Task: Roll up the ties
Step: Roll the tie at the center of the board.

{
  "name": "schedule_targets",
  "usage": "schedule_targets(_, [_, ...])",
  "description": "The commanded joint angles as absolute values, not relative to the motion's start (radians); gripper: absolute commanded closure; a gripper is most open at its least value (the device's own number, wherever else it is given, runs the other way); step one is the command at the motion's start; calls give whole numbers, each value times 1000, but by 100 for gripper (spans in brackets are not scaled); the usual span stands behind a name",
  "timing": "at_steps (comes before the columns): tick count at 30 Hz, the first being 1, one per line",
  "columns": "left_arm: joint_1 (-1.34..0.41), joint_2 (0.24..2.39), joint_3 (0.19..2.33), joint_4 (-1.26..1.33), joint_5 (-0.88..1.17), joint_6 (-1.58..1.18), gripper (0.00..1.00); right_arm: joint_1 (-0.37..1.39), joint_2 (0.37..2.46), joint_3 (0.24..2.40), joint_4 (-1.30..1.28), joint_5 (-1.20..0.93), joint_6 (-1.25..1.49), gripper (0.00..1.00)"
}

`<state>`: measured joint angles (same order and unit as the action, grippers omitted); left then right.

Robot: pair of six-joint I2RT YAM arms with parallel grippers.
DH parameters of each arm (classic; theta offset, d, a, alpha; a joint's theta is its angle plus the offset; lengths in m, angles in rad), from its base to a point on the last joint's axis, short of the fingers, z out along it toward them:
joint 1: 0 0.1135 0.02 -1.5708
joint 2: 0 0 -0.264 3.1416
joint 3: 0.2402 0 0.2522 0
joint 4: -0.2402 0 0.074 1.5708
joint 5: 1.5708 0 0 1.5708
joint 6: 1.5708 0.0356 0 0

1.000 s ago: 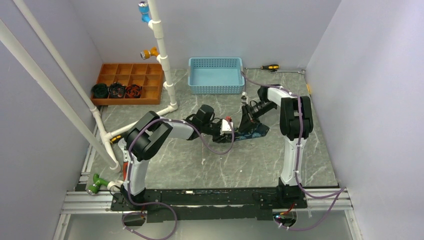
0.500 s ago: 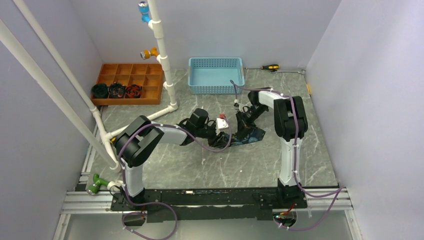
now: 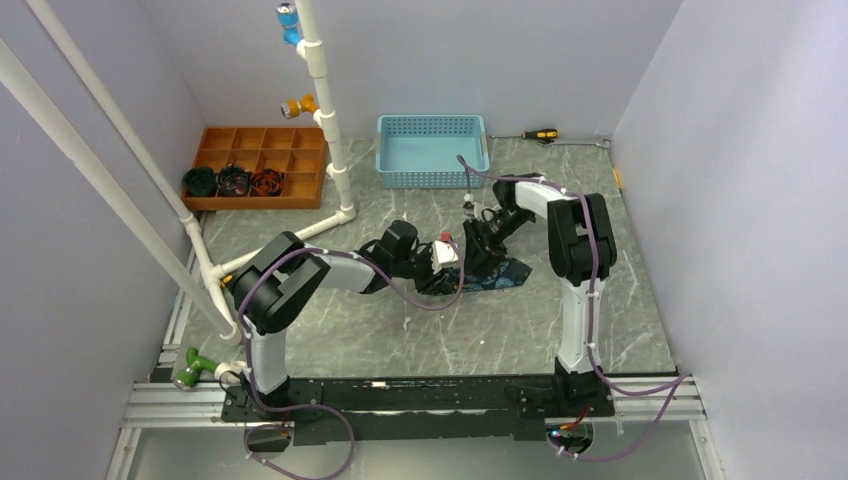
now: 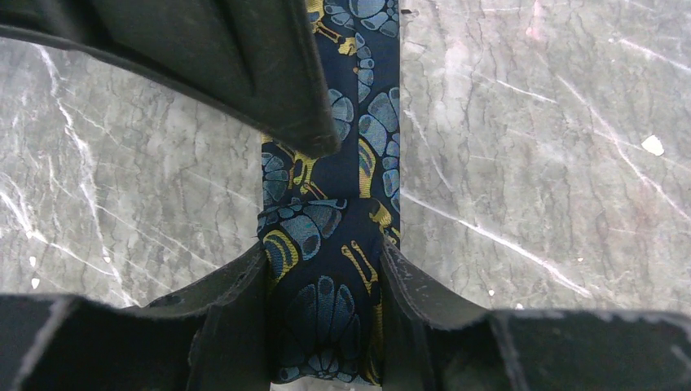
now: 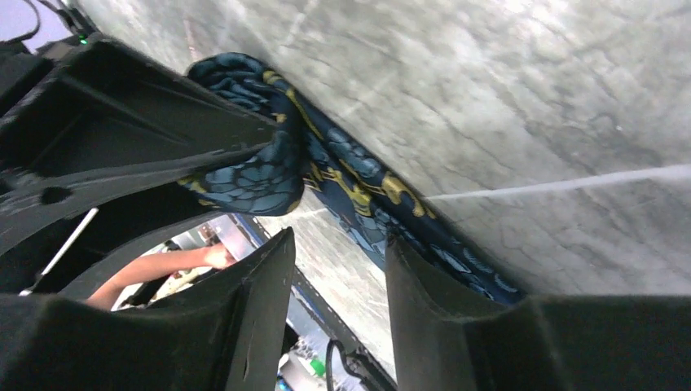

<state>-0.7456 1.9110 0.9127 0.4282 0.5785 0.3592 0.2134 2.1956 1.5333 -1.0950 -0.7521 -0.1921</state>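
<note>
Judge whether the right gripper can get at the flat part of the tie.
Probably yes: the right gripper hangs just over the tie with jaws apart; only the left gripper, open around the tie nearby, crowds it.

Grey marbled surface (image 3: 380,330) seen from above. At 12 o'clock, a blue slatted basket (image 3: 432,181). At 1 o'clock, against the back wall, a black-and-yellow screwdriver (image 3: 540,134). At 10 o'clock, a wooden compartment tray (image 3: 250,204). Just right of it, an upright white pipe (image 3: 325,110) carries a blue valve (image 3: 287,18) and an orange valve (image 3: 296,105). At 8 o'clock, a green-handled fitting (image 3: 196,364).
</note>
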Motion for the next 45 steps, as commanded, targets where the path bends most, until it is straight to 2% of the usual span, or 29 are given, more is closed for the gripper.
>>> schedule_targets(1, [-734, 1987, 870, 232, 474, 429, 56, 211, 2073, 1490, -996, -929, -179, 49])
schedule_targets(4, [-737, 1991, 883, 214, 479, 428, 56, 221, 2044, 1434, -924, -992, -110, 47])
schedule_targets(9, [-739, 1990, 885, 200, 485, 426, 55, 254, 2075, 1431, -881, -982, -86, 46])
schedule_targets(15, [-741, 1995, 893, 188, 480, 425, 55, 308, 2109, 1422, -847, -894, -76, 50])
schedule_targets(17, [-742, 1996, 896, 185, 481, 428, 55, 311, 2115, 1415, -843, -866, -75, 57])
schedule_targets(22, [-741, 1998, 915, 175, 483, 425, 54, 310, 2113, 1394, -856, -746, -115, 96])
schedule_targets(23, [-740, 1991, 915, 185, 491, 419, 52, 308, 2119, 1392, -864, -719, -126, 100])
schedule_targets(31, [-738, 1937, 906, 372, 613, 343, 22, 275, 2154, 1376, -871, -540, -170, 100])
schedule_targets(37, [-739, 1993, 983, 421, 646, 306, 18, 270, 2124, 1346, -860, -458, -187, 100])
schedule_targets(45, [-766, 2085, 1103, 438, 687, 239, 19, 273, 2101, 1324, -822, -441, -189, 100])
